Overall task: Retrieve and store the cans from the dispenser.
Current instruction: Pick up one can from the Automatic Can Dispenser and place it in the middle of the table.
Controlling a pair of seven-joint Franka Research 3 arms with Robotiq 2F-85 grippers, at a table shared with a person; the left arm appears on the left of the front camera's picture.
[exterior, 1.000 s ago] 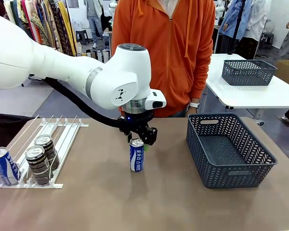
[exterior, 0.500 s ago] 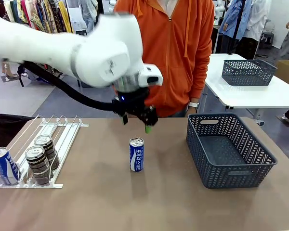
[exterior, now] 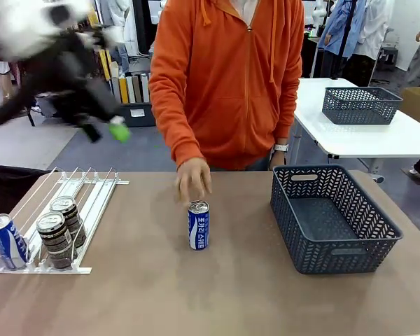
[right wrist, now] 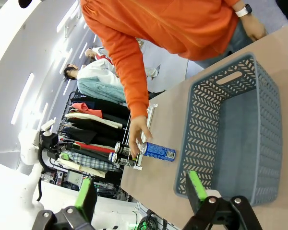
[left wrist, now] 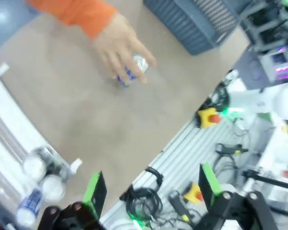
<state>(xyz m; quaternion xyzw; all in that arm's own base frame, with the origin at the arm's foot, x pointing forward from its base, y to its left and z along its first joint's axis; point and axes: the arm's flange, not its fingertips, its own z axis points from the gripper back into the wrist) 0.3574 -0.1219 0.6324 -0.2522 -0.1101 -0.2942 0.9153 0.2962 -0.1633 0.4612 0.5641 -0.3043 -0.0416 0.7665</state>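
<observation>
A blue-and-white can (exterior: 198, 225) stands upright mid-table, with a person's hand (exterior: 192, 180) in an orange sleeve on its top. The left wrist view looks down on this can (left wrist: 129, 73) under the hand (left wrist: 119, 44); in the right wrist view the can (right wrist: 158, 151) lies sideways across the picture. The white wire dispenser (exterior: 98, 199) at the left holds a blue can (exterior: 5, 241) and two dark cans (exterior: 56, 240). My left gripper (exterior: 105, 131) is blurred, high above the dispenser, open and empty (left wrist: 151, 187). My right gripper (right wrist: 141, 191) hangs open, well off the table.
A dark grey lattice basket (exterior: 322, 245) with nothing in it stands at the table's right, close to the can. A second basket (exterior: 360, 105) sits on a white table behind. The person stands at the far edge.
My left gripper has opened off the blue-and-white can, risen and swung up to the left. The person's hand has come down onto the can's top.
</observation>
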